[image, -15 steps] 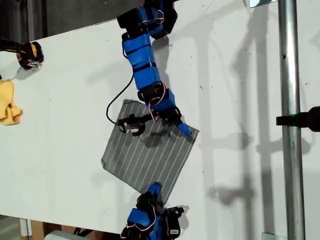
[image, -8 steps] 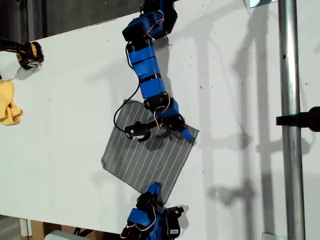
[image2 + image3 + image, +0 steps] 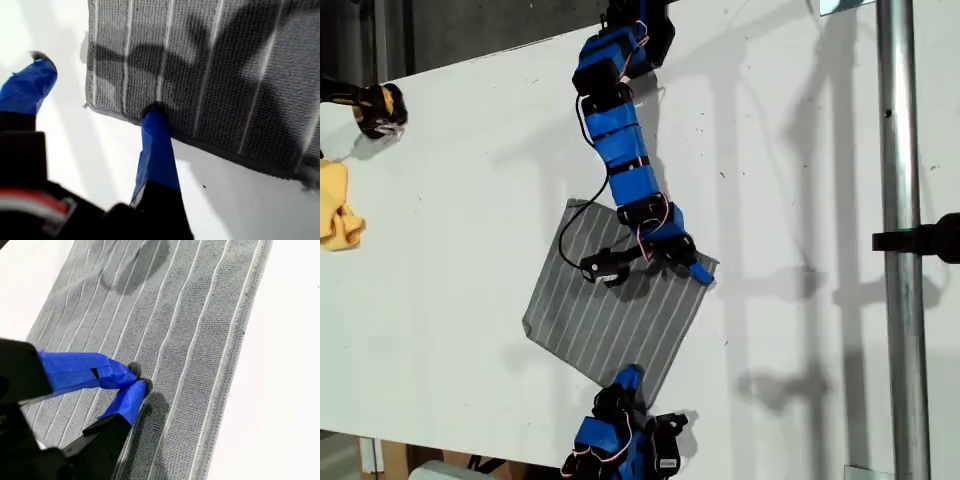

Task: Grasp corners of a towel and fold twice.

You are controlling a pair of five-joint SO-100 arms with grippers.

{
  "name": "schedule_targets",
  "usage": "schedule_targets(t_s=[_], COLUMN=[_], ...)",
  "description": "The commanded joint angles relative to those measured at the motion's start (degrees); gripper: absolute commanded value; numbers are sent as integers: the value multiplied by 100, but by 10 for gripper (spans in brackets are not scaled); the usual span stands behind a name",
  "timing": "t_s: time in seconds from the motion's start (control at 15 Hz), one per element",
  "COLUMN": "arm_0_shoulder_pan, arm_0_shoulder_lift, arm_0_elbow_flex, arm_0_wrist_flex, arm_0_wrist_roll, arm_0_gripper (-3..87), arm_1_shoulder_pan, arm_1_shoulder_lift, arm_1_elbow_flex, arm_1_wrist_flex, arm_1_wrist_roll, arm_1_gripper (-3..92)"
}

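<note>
A crumpled yellow cloth (image 3: 337, 210) lies at the exterior view's left edge on the white surface (image 3: 450, 180), and just above it, near that view's upper left corner, sits a small black and yellow object (image 3: 375, 108) too small to identify. Along the exterior view's right side a grey metal pole (image 3: 902, 240) runs from top to bottom, with a black clamp (image 3: 920, 240) fixed to it about halfway down. Long soft shadows fall across the surface between them.

White table (image 3: 470, 180) with towel (image 3: 610, 320), yellow cloth (image 3: 338, 205)
</note>
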Motion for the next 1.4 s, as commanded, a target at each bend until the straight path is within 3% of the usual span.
schedule_targets(t_s=[0.0,0.13,0.67,0.73,0.87,0.93,1.2,1.33], arm_0_shoulder_pan=[26,26,62,62,53,53,62,53], arm_0_shoulder_lift=[35,35,35,35,35,35,35,35], arm_0_elbow_flex=[26,26,26,26,26,26,26,26], arm_0_wrist_flex=[0,9,9,9,9,9,9,9], arm_0_wrist_roll=[-79,-79,-70,-62,-53,-44,-53,-53], arm_0_gripper=[-3,-4,-7,-7,-7,-7,-7,-6], arm_1_shoulder_pan=[-105,-70,-105,-123,-123,-105,-79,-97], arm_1_shoulder_lift=[-35,-193,44,70,123,123,158,220], arm_1_elbow_flex=[-343,-352,-193,-185,-193,-246,-343,-343], arm_1_wrist_flex=[-88,149,2382,2443,2382,2312,2118,2039], arm_1_wrist_roll=[-79,35,712,721,782,773,721,721], arm_1_gripper=[319,314,332,312,134,100,-2,-2])
